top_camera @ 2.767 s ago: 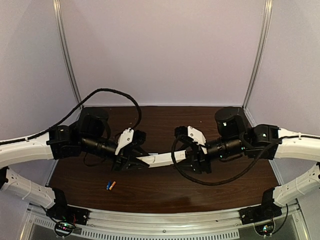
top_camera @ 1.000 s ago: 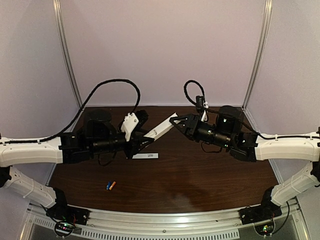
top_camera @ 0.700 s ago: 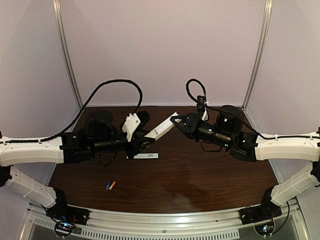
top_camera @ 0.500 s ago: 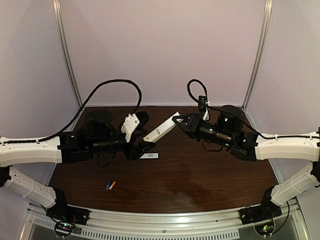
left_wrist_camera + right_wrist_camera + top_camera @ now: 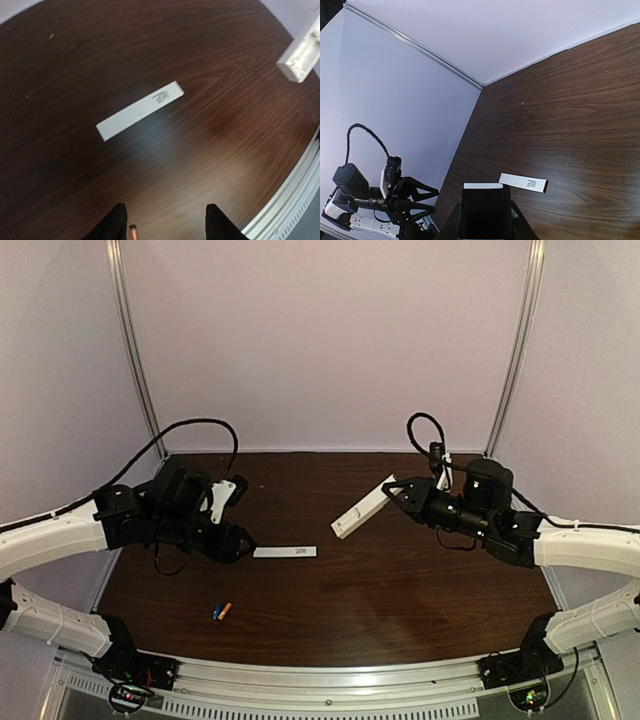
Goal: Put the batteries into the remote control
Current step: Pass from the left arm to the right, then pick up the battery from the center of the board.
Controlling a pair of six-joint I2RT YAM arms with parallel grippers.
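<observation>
While my right gripper [image 5: 392, 488] clamps the remote control [image 5: 362, 508] aloft, my left gripper [image 5: 240, 544] hangs empty, jaws apart, just left of the cover strip [image 5: 285, 552]; both batteries [image 5: 221, 610] lie nearer, apparently touching.

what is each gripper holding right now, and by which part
Right gripper grips the remote control by one end, the rest jutting free. Left gripper is open, holding nothing.

**Soft, even light on a glossy tabletop**

The dark brown wooden table [image 5: 400, 590] shows a pale sheen near its front edge. From the left wrist, its edges bow, corners darken, and the slim white plastic remote control [image 5: 302, 55] blurs.
</observation>
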